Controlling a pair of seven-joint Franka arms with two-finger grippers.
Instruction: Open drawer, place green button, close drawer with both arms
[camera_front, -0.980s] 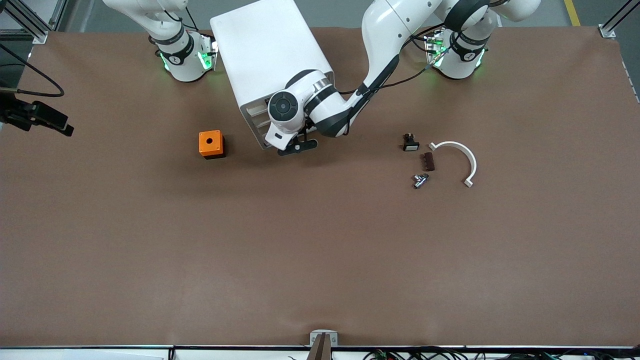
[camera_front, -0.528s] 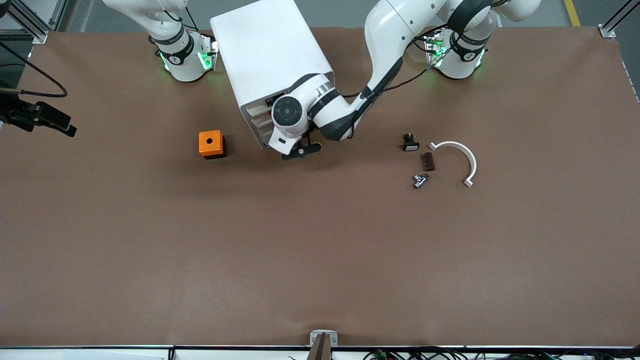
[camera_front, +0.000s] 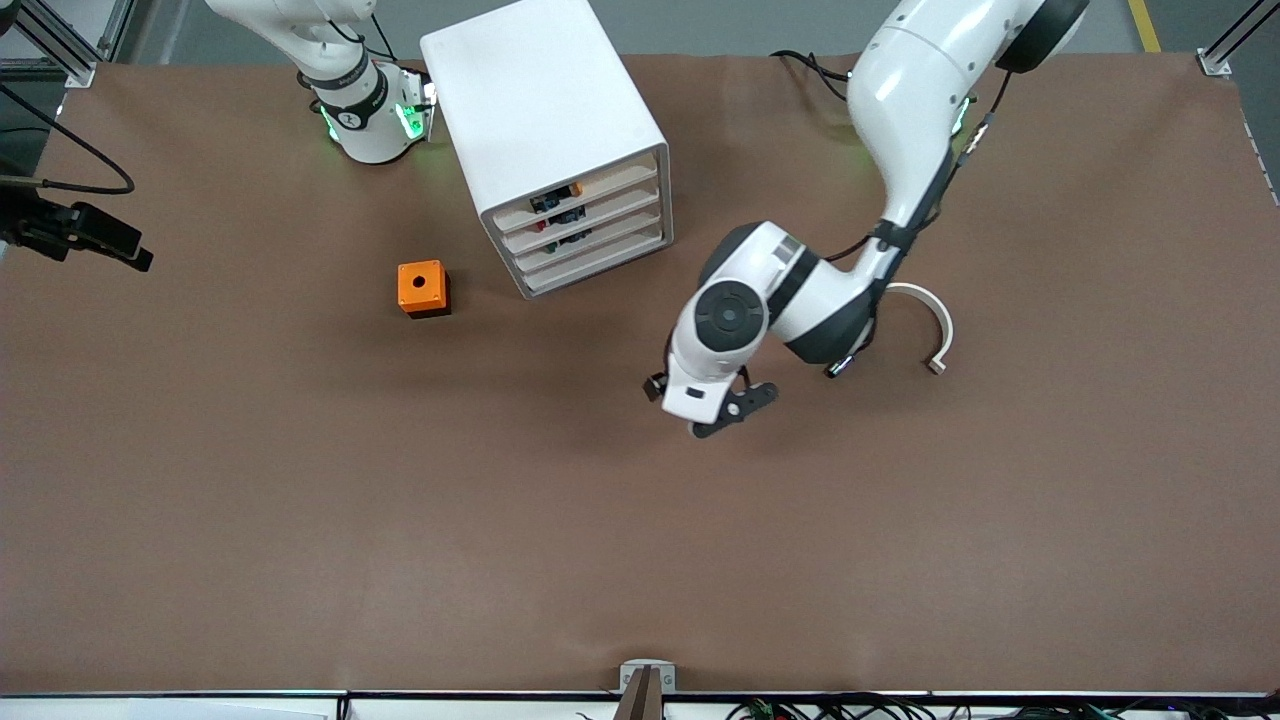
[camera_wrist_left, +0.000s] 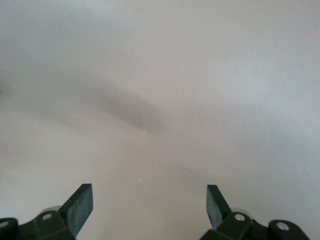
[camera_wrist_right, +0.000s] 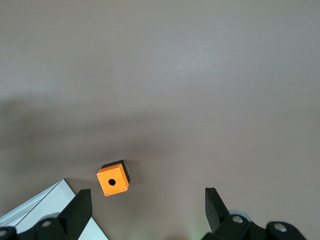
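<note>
My left tool hung released over bare tabletop; my right tool, also released and waiting, showed at the front view's left edge and in its wrist view, above one orange cube. One cabinet held four drawers, the third drawer shut. I couldn't find the button.

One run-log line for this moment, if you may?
left hand: open, over bare table | right hand: open, above orange cube | white four-drawer cabinet: drawers shut
</note>
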